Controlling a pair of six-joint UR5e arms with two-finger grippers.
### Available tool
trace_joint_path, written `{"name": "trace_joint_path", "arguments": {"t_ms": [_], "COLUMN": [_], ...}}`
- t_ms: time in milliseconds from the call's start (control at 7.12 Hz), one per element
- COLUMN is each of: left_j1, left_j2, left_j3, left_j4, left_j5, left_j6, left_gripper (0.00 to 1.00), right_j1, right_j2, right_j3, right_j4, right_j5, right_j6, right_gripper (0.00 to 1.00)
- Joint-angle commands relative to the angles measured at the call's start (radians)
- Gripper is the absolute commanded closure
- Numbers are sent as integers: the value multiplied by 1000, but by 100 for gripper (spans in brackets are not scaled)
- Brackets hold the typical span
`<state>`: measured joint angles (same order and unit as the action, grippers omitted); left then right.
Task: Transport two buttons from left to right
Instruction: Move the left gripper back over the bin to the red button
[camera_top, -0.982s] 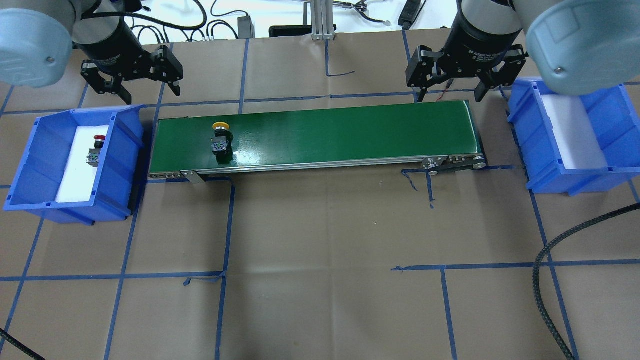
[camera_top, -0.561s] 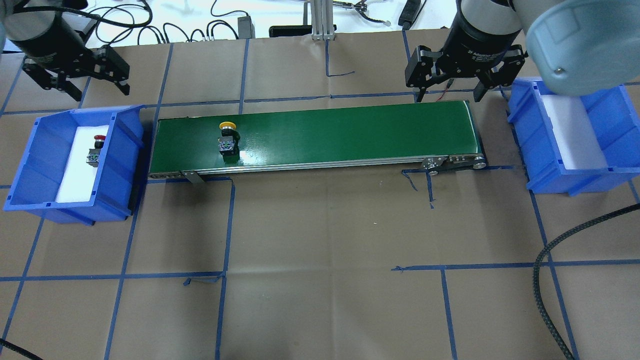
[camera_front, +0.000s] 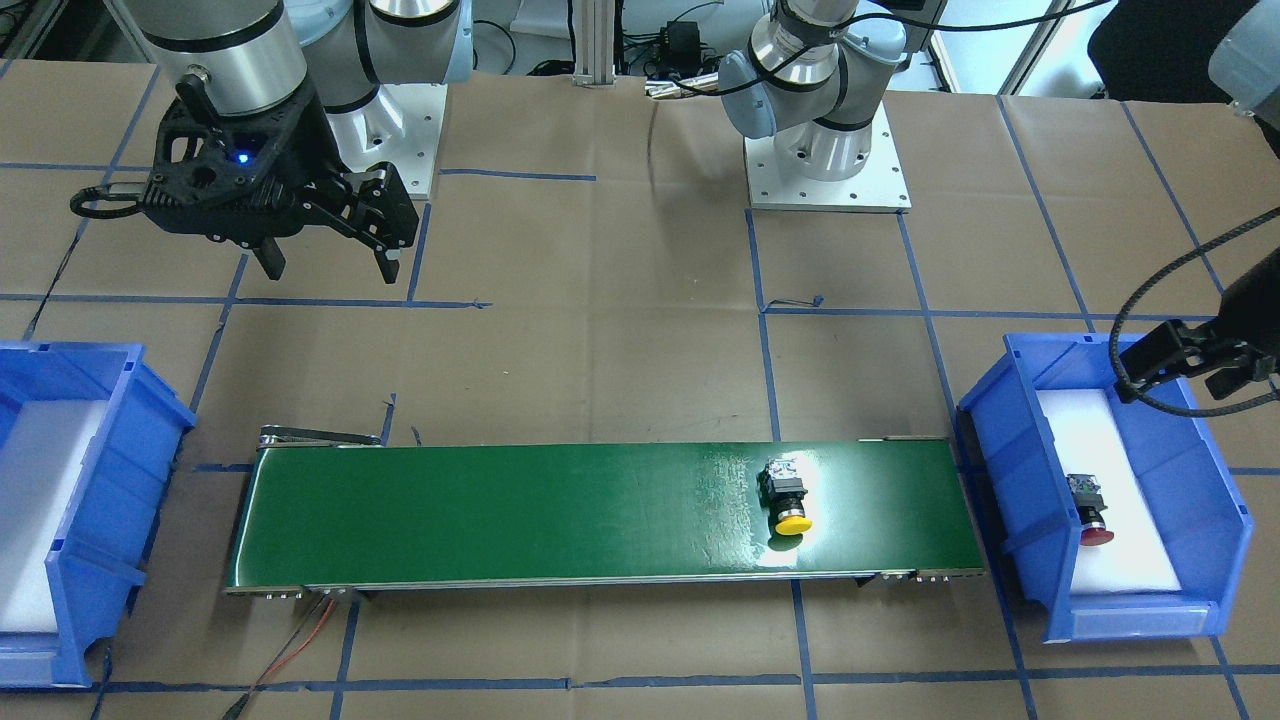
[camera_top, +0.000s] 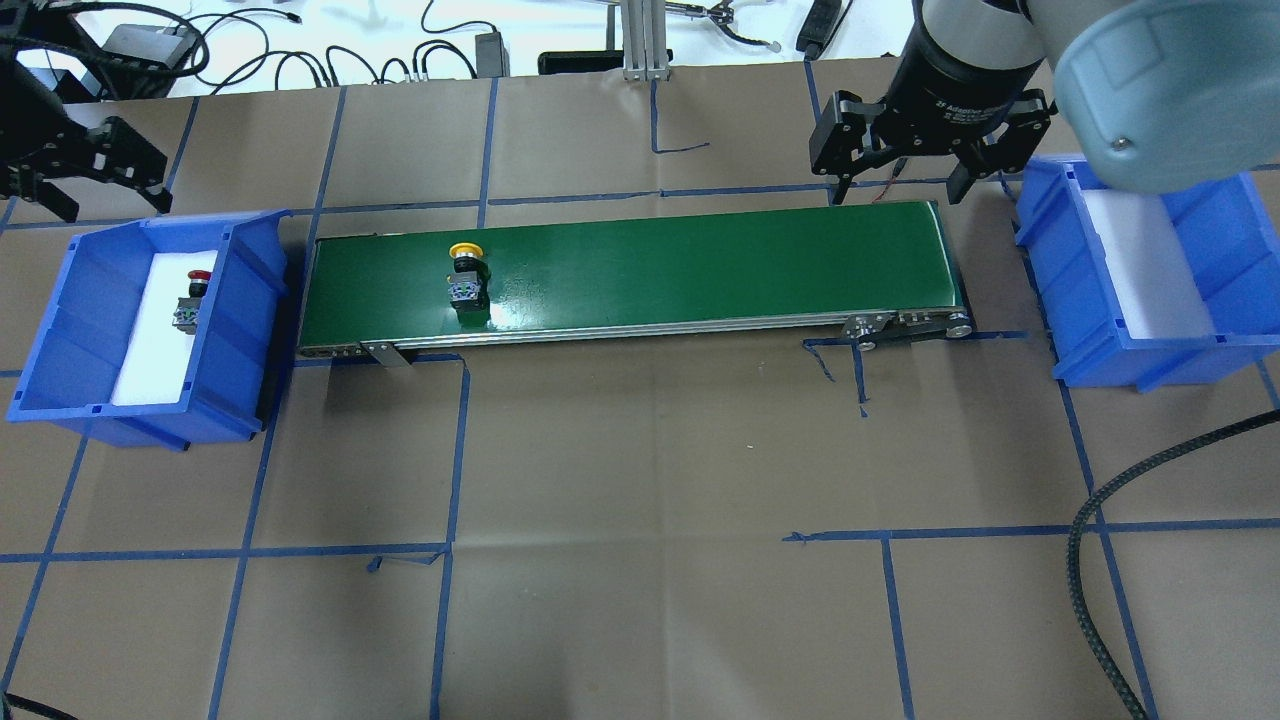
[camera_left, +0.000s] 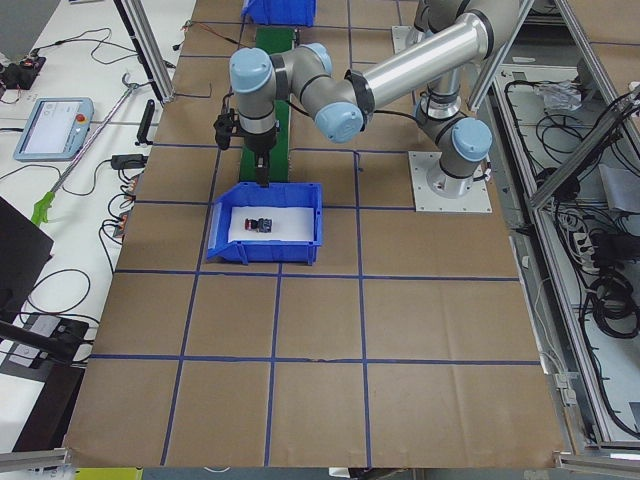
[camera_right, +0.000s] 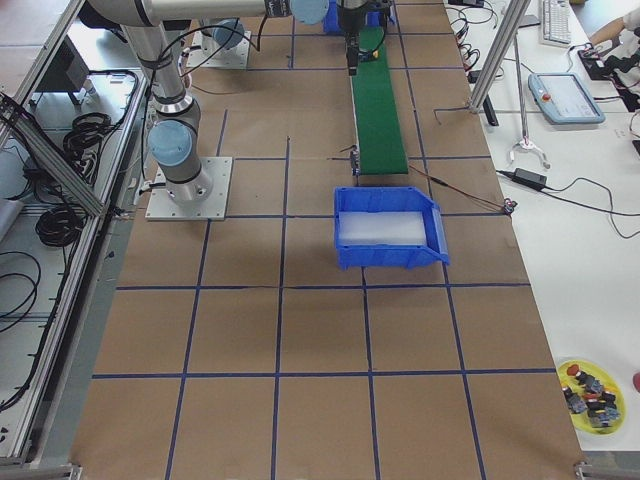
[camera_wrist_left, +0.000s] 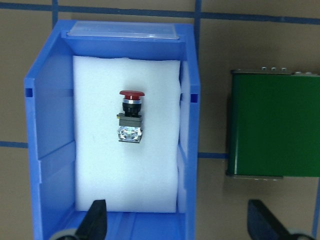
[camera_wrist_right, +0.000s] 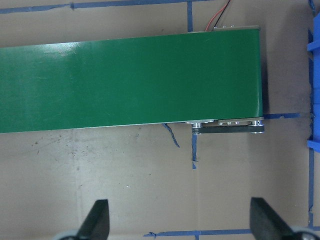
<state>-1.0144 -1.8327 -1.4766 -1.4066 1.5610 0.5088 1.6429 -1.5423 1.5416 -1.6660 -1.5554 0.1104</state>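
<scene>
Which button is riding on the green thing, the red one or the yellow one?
The yellow button. It lies on the green belt, near its left end. The red button is in the left bin, on white foam.

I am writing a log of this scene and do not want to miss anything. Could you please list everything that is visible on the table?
yellow button: one, yellow cap on a black-and-grey body, lying on the belt near its left end.
red button: one, red cap, lying on the white foam in the left bin.
conveyor belt: one, green, between the two bins.
left bin: one, blue, foam-lined, at the belt's left end.
right bin: one, blue, foam-lined, at the belt's right end, no button in it.
table: one, brown paper with blue tape lines.
cables: black, braided, hanging above the table.
left gripper: one, black, open, empty, by the left bin.
right gripper: one, black, open, empty, by the belt's right end.
</scene>
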Motion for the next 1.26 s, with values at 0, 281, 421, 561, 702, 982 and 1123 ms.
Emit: {"name": "trace_joint_path", "arguments": {"t_ms": [0,281,421,561,702,982,1123], "left_j1": [27,-5,-22,-26,-26,-27,-27], "left_j2": [-64,-126,-146,-176,-209,-269,-287], "left_j3": [-17,-22,-30,-34,-36,-39,-48], "left_j4": [82,167,225,263,302,368,383], "left_j5": [-4,-1,-1,-1,-2,-4,-24], "left_j6": [27,-2,-7,-9,-7,-7,-7], "left_gripper": [1,1,1,1,1,1,1], "right_j1": [0,0,0,0,0,0,0], "right_j2": [4,7,7,7,5,5,7], "right_j3": [0,0,0,0,0,0,0], "right_j4": [0,-1,-1,-1,-1,-1,-1], "right_j5": [0,0,1,2,2,3,3], "right_j6": [0,2,0,0,0,2,2], "right_gripper": [0,0,0,0,0,0,0]}}
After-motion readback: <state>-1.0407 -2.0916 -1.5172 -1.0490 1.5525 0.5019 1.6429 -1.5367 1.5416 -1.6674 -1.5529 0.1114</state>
